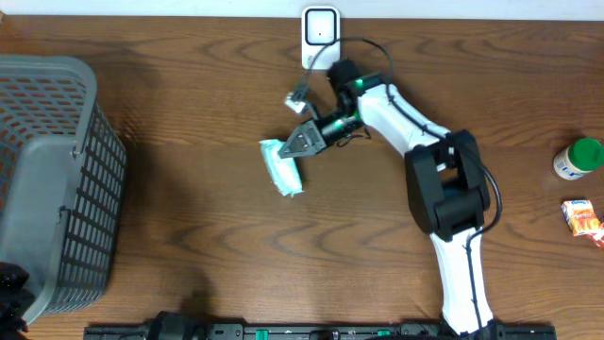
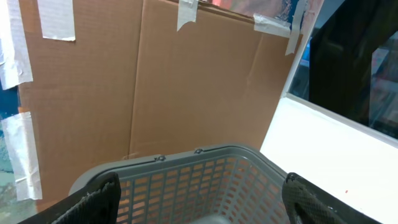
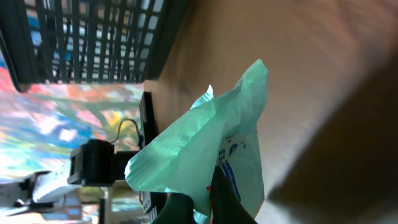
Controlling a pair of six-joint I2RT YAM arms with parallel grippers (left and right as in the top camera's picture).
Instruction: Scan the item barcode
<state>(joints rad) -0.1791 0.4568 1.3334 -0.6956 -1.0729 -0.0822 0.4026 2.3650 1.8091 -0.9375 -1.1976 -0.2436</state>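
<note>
The item is a mint-green and white soft packet (image 1: 282, 168) held up above the middle of the table, and no barcode shows on it. My right gripper (image 1: 304, 141) is shut on the packet's upper end. In the right wrist view the packet (image 3: 205, 140) has blue print, and its crinkled edge is pinched between the dark fingers (image 3: 231, 198). A white scanner (image 1: 321, 28) stands at the back edge, beyond the right arm. My left gripper (image 2: 202, 186) hangs open and empty over the grey basket (image 2: 186, 163); it is not seen from overhead.
A grey mesh basket (image 1: 47, 179) fills the left side of the table. A green-capped bottle (image 1: 578, 158) and an orange packet (image 1: 582, 217) lie at the far right. A small pale camera with its own cable sits on my right wrist. Cardboard (image 2: 155, 74) stands behind the basket.
</note>
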